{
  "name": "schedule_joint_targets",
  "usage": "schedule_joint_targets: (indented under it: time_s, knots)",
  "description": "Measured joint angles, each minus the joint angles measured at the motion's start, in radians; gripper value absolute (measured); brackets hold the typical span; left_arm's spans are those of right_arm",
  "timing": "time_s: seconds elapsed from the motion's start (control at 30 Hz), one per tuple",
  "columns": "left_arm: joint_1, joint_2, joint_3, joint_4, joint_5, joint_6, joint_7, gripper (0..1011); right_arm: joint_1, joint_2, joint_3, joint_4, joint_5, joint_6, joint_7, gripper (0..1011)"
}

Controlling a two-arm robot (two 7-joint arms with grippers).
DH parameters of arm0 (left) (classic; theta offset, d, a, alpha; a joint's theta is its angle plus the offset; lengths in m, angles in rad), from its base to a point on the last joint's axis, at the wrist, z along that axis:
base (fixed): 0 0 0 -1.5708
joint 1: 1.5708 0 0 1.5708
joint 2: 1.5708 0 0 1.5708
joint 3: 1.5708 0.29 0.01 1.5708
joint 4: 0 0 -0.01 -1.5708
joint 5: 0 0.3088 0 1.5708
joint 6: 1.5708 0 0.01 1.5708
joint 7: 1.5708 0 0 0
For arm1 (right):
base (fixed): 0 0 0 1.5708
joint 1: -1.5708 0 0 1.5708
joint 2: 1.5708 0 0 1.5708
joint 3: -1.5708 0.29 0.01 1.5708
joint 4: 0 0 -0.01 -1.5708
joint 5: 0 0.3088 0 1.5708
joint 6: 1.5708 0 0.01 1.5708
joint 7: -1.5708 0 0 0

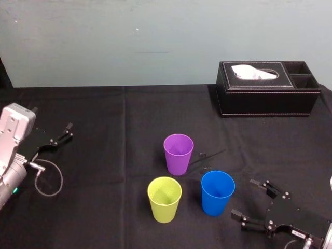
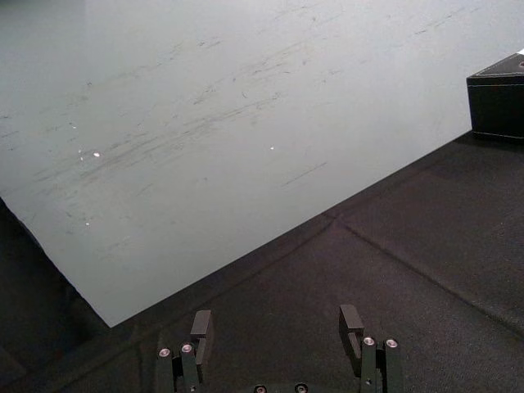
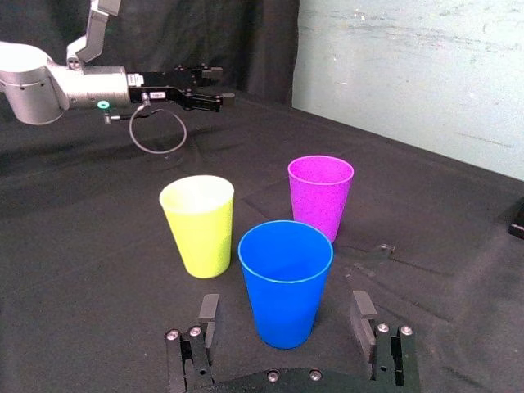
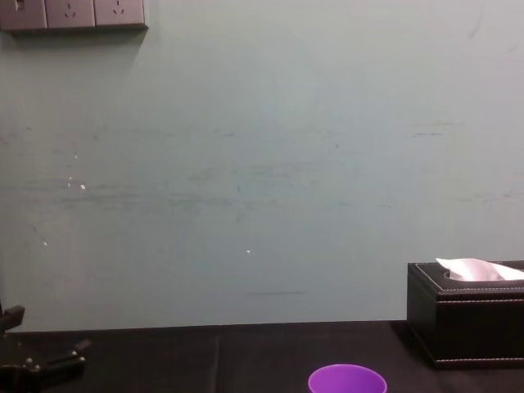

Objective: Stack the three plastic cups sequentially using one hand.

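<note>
Three plastic cups stand upright and apart on the black tablecloth: a purple cup (image 1: 178,154) farthest back, a yellow-green cup (image 1: 165,199) front left and a blue cup (image 1: 217,192) front right. My right gripper (image 1: 244,198), the hand with the small white label, hovers low just right of the blue cup with its jaws open. In the right wrist view the blue cup (image 3: 285,282) stands just ahead of the spread fingers (image 3: 209,309), untouched, with the yellow-green cup (image 3: 197,225) and purple cup (image 3: 320,196) beyond. My left gripper (image 1: 65,132) rests open at the far left.
A black tissue box (image 1: 267,88) stands at the back right near the wall. A loop of grey cable (image 1: 49,179) hangs by the left arm. A small dark clip (image 1: 203,155) lies just right of the purple cup.
</note>
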State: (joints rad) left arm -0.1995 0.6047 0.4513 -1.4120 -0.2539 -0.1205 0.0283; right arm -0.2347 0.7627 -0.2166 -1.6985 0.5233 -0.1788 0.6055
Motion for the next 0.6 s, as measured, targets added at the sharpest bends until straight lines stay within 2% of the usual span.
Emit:
schedule_joint_targets:
  time_s: [0.6]
  knots:
    - [0.0, 0.0, 0.0, 0.0, 0.0, 0.0, 0.0, 1012, 0.031, -0.041, -0.015, 0.038, 0.002, 0.024, 0.015, 1004]
